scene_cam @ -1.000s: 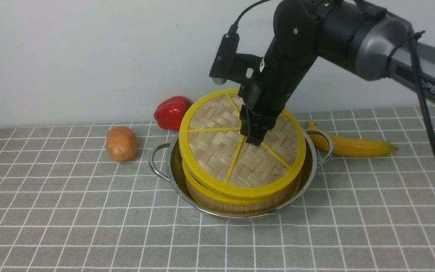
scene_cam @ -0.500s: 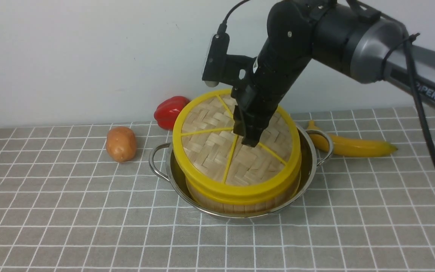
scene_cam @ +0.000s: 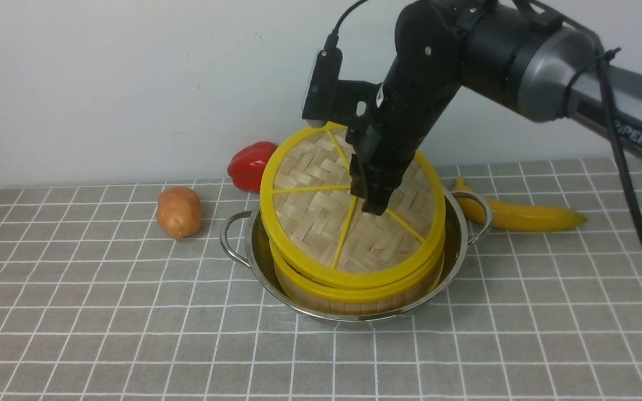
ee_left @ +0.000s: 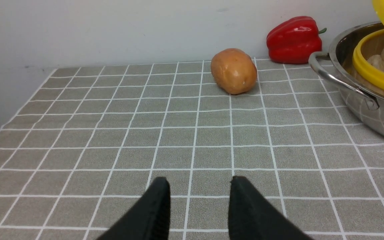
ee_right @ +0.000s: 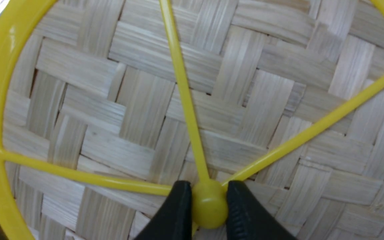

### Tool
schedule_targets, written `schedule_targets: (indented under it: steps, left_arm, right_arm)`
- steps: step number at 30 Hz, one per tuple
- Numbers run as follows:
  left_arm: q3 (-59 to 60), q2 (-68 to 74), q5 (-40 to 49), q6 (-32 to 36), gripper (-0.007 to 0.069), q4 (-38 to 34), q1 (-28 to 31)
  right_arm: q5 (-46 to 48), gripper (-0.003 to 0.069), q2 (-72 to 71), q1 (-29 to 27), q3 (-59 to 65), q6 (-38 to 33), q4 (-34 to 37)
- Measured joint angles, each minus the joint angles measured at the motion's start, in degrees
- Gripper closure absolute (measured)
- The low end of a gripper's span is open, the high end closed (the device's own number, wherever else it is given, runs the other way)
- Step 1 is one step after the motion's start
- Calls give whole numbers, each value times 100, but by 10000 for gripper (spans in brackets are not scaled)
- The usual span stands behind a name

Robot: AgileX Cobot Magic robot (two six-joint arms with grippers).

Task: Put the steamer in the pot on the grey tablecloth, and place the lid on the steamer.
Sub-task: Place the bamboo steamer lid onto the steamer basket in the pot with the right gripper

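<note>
A: State of the left fingers [ee_left: 153, 210]?
B: Parted, gripping nothing, low over the grey tablecloth [scene_cam: 131, 312], left of the pot [scene_cam: 255, 262].
A: The steamer [scene_cam: 349, 305]?
B: Seated inside the pot, which stands mid-cloth.
A: The lid [scene_cam: 310, 211]?
B: Over the steamer, tilted: near edge down at the steamer's rim, far edge raised. Contact there cannot be told. The right fingers [ee_right: 175, 213] are clamped on its yellow hub [ee_right: 208, 203].
A: Beyond?
B: Potato [scene_cam: 179, 211] left, banana [scene_cam: 521, 216] right, just beside the pot, red pepper [scene_cam: 251, 164] farthest, near the wall [scene_cam: 103, 83].
</note>
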Motion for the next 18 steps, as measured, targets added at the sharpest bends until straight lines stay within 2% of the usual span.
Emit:
schedule_targets:
  steps: [10,18]
  left_arm:
    - [0,0,0,0,382,0,0]
    - [0,0,0,0,382,0,0]
  right_arm:
    - [258,512,0,0,-235,-1,0]
    - [298,512,0,0,-1295,321,0]
